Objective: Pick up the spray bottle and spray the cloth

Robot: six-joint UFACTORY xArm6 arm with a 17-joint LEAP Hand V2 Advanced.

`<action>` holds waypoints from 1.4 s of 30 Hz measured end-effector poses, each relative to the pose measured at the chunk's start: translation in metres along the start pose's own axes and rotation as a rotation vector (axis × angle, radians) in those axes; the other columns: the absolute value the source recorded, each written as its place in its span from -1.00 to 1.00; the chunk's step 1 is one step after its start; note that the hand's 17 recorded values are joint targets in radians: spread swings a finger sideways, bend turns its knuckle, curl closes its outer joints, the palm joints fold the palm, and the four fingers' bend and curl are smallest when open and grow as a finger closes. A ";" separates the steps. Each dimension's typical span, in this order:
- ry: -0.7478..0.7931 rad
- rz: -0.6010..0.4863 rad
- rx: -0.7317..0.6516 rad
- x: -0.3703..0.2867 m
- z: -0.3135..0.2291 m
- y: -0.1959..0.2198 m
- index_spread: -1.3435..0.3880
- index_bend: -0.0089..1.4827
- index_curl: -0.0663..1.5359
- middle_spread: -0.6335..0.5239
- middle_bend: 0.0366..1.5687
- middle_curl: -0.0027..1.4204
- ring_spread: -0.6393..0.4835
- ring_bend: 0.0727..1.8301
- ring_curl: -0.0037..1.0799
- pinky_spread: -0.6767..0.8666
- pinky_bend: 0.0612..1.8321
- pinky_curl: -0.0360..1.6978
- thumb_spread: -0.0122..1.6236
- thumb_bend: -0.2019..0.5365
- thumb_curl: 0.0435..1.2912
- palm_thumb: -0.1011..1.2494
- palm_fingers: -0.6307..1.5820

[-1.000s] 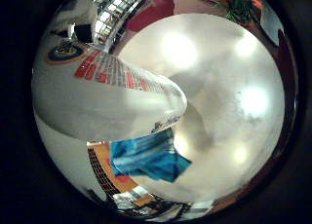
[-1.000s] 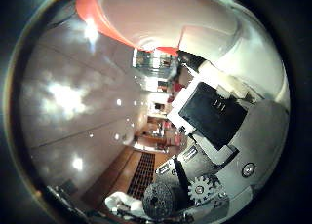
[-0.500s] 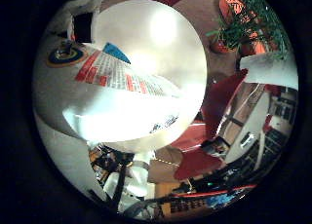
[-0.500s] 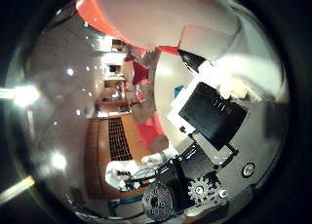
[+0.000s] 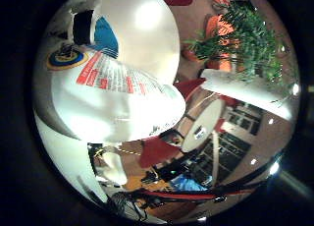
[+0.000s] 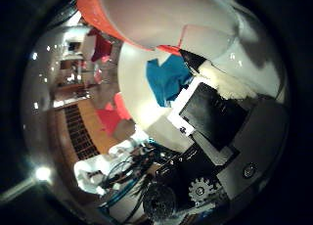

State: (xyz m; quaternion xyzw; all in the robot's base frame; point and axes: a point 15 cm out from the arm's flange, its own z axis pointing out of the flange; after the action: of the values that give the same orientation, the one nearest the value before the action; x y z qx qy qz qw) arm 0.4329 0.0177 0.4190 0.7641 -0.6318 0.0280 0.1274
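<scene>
The spray bottle (image 5: 108, 88) is white with a red and blue label and fills much of the right little finger side palm view, close against the palm. In the right thumb side palm view its white body (image 6: 166, 20) has an orange-red part (image 6: 91, 8) at one end. My hand (image 6: 210, 112) shows there as black and white fingers curled against the bottle. The blue cloth (image 6: 168, 76) lies crumpled on a white round table (image 6: 137, 103) beyond the bottle. It also shows in the right little finger side palm view (image 5: 105, 35), on that table (image 5: 147, 20).
A green plant (image 5: 245, 39) stands past the table. A second white round table (image 5: 201, 123) and red chairs (image 6: 108, 117) stand around. A wooden floor (image 6: 78, 137) lies below.
Both whole pictures have swung round, so the camera has turned with the hand. The bottle stays in the same place against the palm. The cloth and table come back into view.
</scene>
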 end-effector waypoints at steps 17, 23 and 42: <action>0.214 -0.030 -0.121 -0.036 0.037 -0.020 0.31 0.56 0.02 -0.08 0.80 -0.06 -0.24 0.47 0.39 -0.39 0.13 0.54 0.24 -0.49 0.12 0.63 0.59; 0.214 -0.034 -0.125 -0.039 0.039 -0.021 0.31 0.56 0.02 -0.08 0.79 -0.06 -0.24 0.46 0.40 -0.40 0.13 0.54 0.25 -0.49 0.11 0.64 0.59; -0.312 -0.308 0.201 -0.228 -0.073 0.013 0.30 0.56 0.02 -0.08 0.78 -0.07 -0.24 0.46 0.43 -0.41 0.12 0.53 0.24 -0.48 0.12 0.71 0.60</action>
State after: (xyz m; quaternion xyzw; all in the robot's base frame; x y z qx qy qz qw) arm 0.3829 0.2505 0.4451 0.8553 -0.5140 -0.0474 -0.0456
